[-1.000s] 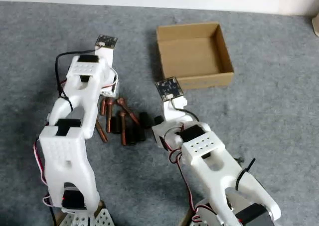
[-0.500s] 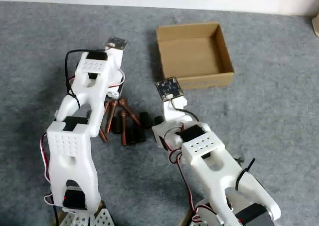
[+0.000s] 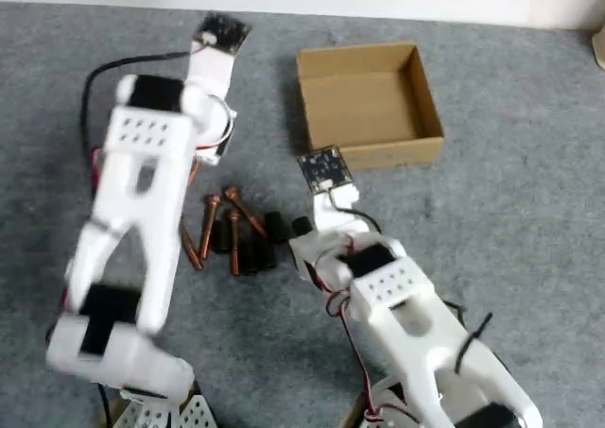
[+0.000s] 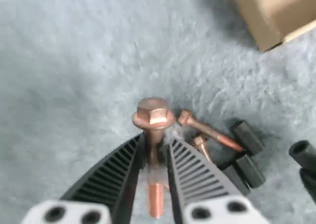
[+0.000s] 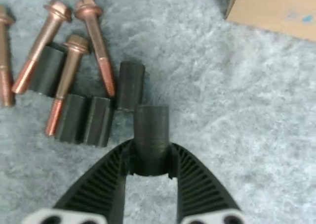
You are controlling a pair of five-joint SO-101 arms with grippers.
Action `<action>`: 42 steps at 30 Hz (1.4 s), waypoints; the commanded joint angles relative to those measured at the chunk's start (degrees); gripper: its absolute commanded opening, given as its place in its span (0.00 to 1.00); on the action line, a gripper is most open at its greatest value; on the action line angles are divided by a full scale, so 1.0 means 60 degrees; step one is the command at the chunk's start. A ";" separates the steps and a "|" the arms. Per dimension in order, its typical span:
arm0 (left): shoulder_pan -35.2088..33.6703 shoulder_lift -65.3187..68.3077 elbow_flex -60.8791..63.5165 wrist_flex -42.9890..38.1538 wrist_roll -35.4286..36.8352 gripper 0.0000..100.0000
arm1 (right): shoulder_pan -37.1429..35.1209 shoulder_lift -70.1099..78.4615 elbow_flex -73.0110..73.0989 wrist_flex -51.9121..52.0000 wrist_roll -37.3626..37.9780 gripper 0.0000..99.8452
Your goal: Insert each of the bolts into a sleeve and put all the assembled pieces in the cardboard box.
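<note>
Bolt (image 4: pixel 153 116), copper-coloured, is clamped in the left gripper (image 4: pixel 154 144) by its shank just under the hex head and held above the grey carpet (image 3: pixel 510 211). The right gripper (image 5: pixel 150 155) is closed around one end of a black sleeve (image 5: pixel 151 127), whose other end juts past the fingertips, just beside the loose sleeves (image 5: pixel 88 120) and loose bolts (image 5: pixel 94 41). No assembled piece lies in the cardboard box (image 3: pixel 392 152).

The bolt looks rigid and heavy for its size, with smooth metal that could twist between the ribbed jaws. Its threaded tip points back towards the wrist (awkward for mating). The sleeve seems light and stiff, and is best gripped at one end so the bore stays free.
</note>
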 commanded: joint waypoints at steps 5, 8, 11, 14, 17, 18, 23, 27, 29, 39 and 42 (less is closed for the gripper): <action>0.0300 -0.4154 0.2278 0.0161 -0.1641 0.01 | -0.0154 -0.4799 0.1839 -0.0300 0.0454 0.00; 0.0242 -0.5648 0.3201 0.0044 -0.1641 0.01 | -0.0359 -0.6938 0.2762 -0.0300 0.0469 0.00; 0.0374 -0.7304 0.3978 -0.0938 -0.1099 0.01 | -0.0505 -0.8916 0.3626 -0.0300 0.0469 0.00; 0.0901 -0.8930 0.5326 -0.2667 0.0777 0.01 | -0.0667 -1.0733 0.4432 -0.0256 0.0469 0.00; 0.1531 -1.0220 0.7260 -0.4571 0.1963 0.01 | -0.0857 -1.1963 0.5062 -0.0242 0.0469 0.00; 0.1795 -1.0586 0.7949 -0.5377 0.2271 0.01 | -0.0930 -1.1875 0.5209 -0.0256 0.0469 0.00; 0.2425 -1.2066 1.1216 -1.0359 0.2974 0.01 | -0.1297 -1.1538 0.5385 -0.0418 0.0469 0.00; 0.3026 -1.3092 1.3238 -1.2689 0.2974 0.01 | -0.1297 -1.1538 0.5385 -0.0549 0.0469 0.00; 0.3319 -1.3707 1.3868 -1.2967 0.2974 0.01 | -0.1282 -1.1538 0.5385 -0.0549 0.0469 0.00; 0.4388 -1.6637 1.5289 -1.2557 0.4352 0.01 | -0.1048 -1.1538 0.5355 -0.0549 0.0469 0.00; 0.4418 -1.6842 1.5275 -1.1780 0.5363 0.01 | -0.0564 -1.1538 0.5355 -0.0549 0.0469 0.00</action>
